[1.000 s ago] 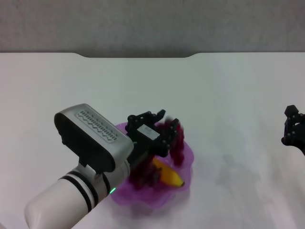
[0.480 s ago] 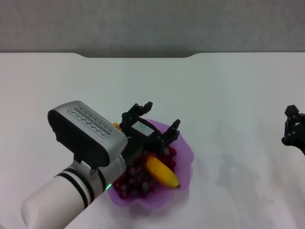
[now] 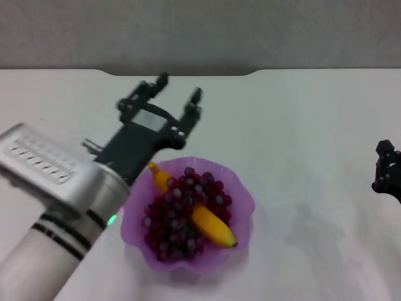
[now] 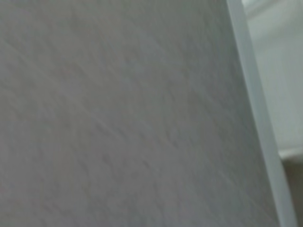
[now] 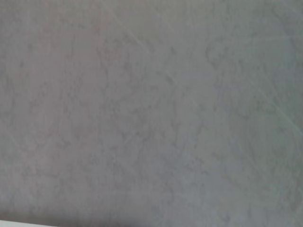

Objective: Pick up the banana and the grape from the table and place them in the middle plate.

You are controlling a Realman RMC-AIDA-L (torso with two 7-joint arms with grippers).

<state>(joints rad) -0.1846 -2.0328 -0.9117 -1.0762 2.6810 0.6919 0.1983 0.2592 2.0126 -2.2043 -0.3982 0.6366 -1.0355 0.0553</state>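
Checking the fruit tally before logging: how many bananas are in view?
1. The banana lies in the middle plate, partly under the grape bunch. No other banana shows, though the left arm covers some of the table.

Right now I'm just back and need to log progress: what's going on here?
The grapes and the banana both lie in the purple plate on the table, the grapes piled across the banana. The left gripper is open and empty, raised beyond the plate's far side. The right gripper sits parked at the table's right edge.
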